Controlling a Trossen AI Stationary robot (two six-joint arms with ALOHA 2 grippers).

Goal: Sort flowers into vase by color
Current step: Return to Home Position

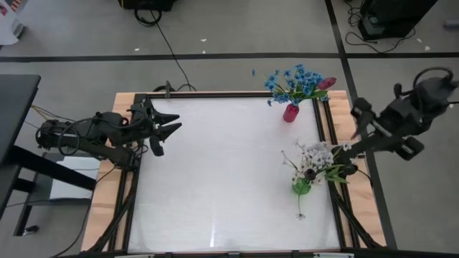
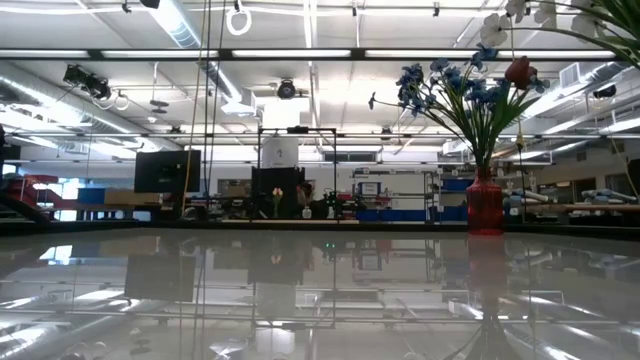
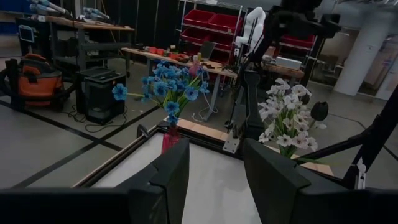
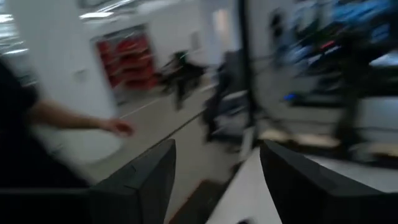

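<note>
A red vase (image 1: 290, 112) stands at the table's far right and holds blue flowers (image 1: 292, 81) and a red-pink bud (image 1: 327, 83). It also shows in the low view (image 2: 485, 205) and the left wrist view (image 3: 169, 140). A green vase (image 1: 301, 187) nearer the front holds white flowers (image 1: 316, 155) and dark buds (image 3: 319, 111). A thin stem (image 1: 299, 206) lies on the table in front of the green vase. My left gripper (image 1: 172, 129) is open and empty at the table's left side. My right gripper (image 1: 356, 120) is open and empty, raised by the right edge.
The white table top (image 1: 222, 179) is framed by black rails and wooden edges (image 1: 107, 179). A person's hand (image 4: 115, 127) shows in the room beyond the table in the right wrist view. Cables (image 1: 161, 36) lie on the floor behind the table.
</note>
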